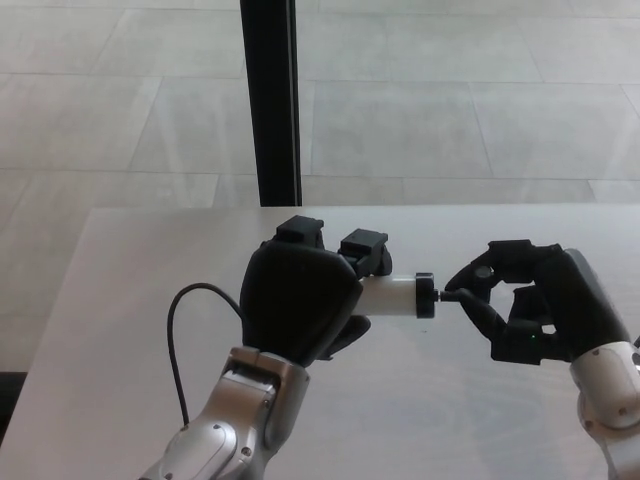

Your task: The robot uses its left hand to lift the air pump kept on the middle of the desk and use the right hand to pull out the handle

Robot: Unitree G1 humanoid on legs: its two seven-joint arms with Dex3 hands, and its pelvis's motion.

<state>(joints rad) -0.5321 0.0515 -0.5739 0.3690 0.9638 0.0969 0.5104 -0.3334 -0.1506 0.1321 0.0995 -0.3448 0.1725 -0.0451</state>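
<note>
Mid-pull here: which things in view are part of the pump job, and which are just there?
Job:
- air pump, white barrel
- its handle at the right end
- left robot hand around the pump
- right robot hand closed on the handle

Just there:
- desk
- black post behind it
- black cable at the left arm

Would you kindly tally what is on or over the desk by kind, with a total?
Robot hands: 2, left hand and right hand
Air pumps: 1, pump
Cables: 1, cable
Total: 4
</note>
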